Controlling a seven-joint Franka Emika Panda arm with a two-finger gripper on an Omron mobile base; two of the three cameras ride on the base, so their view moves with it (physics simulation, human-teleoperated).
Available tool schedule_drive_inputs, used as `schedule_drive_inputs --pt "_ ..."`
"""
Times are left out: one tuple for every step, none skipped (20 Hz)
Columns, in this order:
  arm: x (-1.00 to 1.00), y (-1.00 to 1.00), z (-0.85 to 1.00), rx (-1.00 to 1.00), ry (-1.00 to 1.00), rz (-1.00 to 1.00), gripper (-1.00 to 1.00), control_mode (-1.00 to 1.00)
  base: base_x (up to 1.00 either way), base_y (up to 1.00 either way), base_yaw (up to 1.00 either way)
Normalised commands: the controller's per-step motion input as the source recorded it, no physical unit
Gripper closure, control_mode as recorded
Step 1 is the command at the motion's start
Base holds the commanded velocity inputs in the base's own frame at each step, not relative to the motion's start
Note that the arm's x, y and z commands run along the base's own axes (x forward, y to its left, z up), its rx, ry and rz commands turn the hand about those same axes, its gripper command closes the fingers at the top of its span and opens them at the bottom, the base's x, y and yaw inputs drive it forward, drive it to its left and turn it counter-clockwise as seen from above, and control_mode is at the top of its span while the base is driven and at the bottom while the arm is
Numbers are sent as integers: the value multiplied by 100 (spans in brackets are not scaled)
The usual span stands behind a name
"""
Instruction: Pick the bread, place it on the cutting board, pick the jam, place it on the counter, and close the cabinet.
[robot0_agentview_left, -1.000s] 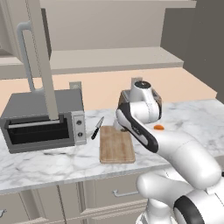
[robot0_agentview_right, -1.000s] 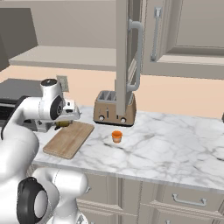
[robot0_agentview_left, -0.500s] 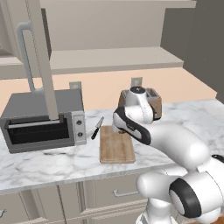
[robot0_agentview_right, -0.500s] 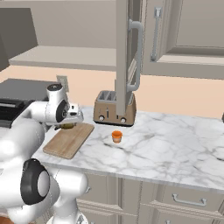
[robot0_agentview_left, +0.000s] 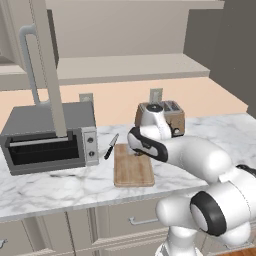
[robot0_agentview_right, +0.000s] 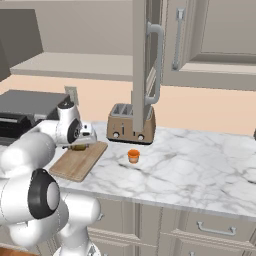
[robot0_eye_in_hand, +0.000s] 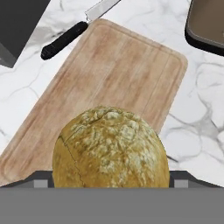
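My gripper (robot0_agentview_right: 78, 146), clamped on the bread (robot0_eye_in_hand: 110, 147), now hangs over the far end of the cutting board (robot0_eye_in_hand: 111, 83). The jam (robot0_agentview_right: 133, 156) already sits on the tabletop (robot0_agentview_right: 200, 170), so I judge lowering and release come next.

A rendered home kitchen is shown. A white marble counter (robot0_agentview_right: 200, 165) is set over beige drawers (robot0_agentview_right: 210, 227), and panelled wall cabinets (robot0_agentview_right: 210, 35) with bar handles are hung above. A toaster (robot0_agentview_right: 131, 124), a toaster oven (robot0_agentview_left: 50, 132), a wooden cutting board (robot0_agentview_left: 132, 166) and a knife (robot0_eye_in_hand: 65, 38) are seen on it.
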Motion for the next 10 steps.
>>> schedule_drive_inputs --pt "0 0 -19 0 0 0 100 -100 0 0 0" --pt "0 0 -19 0 0 0 100 -100 0 0 0" --pt "0 0 -17 0 0 0 100 -100 0 0 0" --pt "0 1 -14 0 0 0 100 -100 0 0 0" --pt "0 3 -11 0 0 0 100 -100 0 0 0" --pt "0 4 -19 0 0 0 100 -100 0 0 0" --pt "0 4 -20 0 0 0 100 -100 0 0 0" --pt "0 3 -21 0 0 0 100 -100 0 0 0" --pt "0 4 -21 0 0 0 100 -100 0 0 0" --pt "0 4 -22 0 0 0 100 -100 0 0 0"
